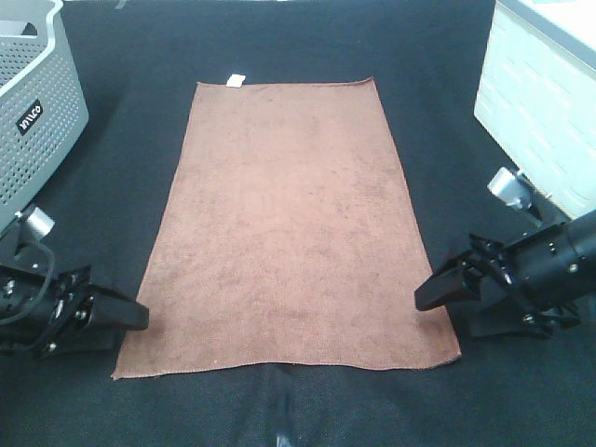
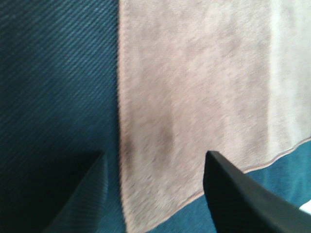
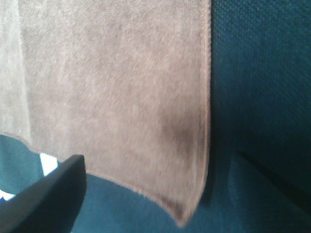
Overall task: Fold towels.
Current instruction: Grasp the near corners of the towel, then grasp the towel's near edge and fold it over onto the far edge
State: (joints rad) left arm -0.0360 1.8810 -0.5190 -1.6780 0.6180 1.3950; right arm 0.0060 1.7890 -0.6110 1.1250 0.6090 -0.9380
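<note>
One towel point(image 1: 289, 233), one basket point(image 1: 42, 121), one bin point(image 1: 531, 107); left fingers point(image 1: 119, 315), right fingers point(image 1: 440, 291), both parted.

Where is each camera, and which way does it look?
Exterior high: mounted high, looking down on the towel; left claw and right claw show at its near corners.
Left wrist: on the left arm, facing the towel's left edge; its claw frames it.
Right wrist: on the right arm, facing the towel's right corner past its claw.
Both wrist views share the towel's hem.
</note>
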